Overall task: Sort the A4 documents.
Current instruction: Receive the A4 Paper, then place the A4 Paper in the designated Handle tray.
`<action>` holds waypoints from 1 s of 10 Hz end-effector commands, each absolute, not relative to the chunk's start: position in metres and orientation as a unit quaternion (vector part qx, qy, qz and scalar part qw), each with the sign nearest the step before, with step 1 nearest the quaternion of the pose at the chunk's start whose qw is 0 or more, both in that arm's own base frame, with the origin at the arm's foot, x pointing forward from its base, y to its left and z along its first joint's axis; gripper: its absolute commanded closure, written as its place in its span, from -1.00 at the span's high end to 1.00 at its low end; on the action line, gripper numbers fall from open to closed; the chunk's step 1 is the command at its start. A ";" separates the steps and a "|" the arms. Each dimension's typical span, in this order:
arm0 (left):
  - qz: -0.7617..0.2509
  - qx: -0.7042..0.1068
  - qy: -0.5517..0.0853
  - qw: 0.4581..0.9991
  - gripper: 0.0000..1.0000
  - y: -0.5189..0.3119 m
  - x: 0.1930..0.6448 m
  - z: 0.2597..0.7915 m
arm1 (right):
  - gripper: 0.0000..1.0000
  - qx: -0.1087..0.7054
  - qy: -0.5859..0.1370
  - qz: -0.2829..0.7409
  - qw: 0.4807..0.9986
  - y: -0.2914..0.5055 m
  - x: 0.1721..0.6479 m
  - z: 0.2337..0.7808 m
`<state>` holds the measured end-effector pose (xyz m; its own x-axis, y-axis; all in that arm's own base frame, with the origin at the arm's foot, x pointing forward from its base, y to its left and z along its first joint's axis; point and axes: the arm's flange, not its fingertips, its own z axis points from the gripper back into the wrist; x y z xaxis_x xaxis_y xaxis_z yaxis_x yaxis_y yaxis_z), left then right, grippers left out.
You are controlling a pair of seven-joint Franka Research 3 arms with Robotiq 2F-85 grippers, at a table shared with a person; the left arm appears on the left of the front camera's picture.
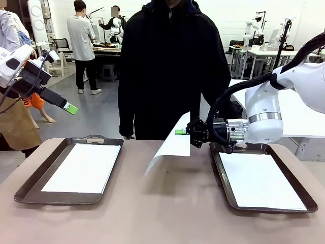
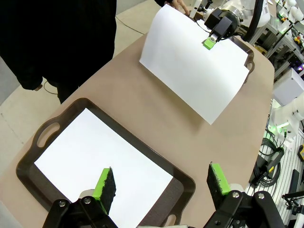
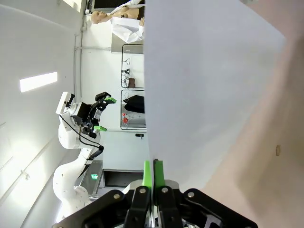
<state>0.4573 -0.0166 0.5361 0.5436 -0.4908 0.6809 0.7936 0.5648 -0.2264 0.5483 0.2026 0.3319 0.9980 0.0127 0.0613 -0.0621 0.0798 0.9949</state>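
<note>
The right gripper point(image 1: 182, 131) has its jaws clenched on 1 edge of an A4 sheet point(image 1: 172, 145), so it hangs clear of the surface point(image 1: 167, 213) between 2 trays point(image 1: 30, 185), each already holding paper. The left gripper point(image 2: 159, 183) hovers with jaws spread, empty.

White arms, black cables, black claws point(image 1: 181, 131) tipped with green pads.

Two dark brown handled trays are set on the tan counter point(image 1: 167, 213), the left tray point(image 1: 30, 185) and the right tray point(image 1: 221, 175) well apart. A person in black point(image 1: 172, 66) is seen standing behind.
</note>
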 end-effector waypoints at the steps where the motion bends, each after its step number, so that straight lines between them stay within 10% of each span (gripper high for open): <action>1: -0.386 -0.264 -0.286 0.836 1.00 -0.017 0.457 0.537 | -1.00 0.678 -0.020 0.028 0.734 0.203 0.548 0.331; 10: -0.386 -0.264 -0.286 0.836 1.00 -0.017 0.457 0.537 | -0.98 0.642 -0.002 0.135 0.754 0.117 0.536 0.367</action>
<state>0.4573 -0.0165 0.5361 0.5438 -0.4906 0.6809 0.7934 0.5650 -0.2265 0.5379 0.1511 0.3589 0.9740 0.1843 0.1320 -0.1575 0.1310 0.9788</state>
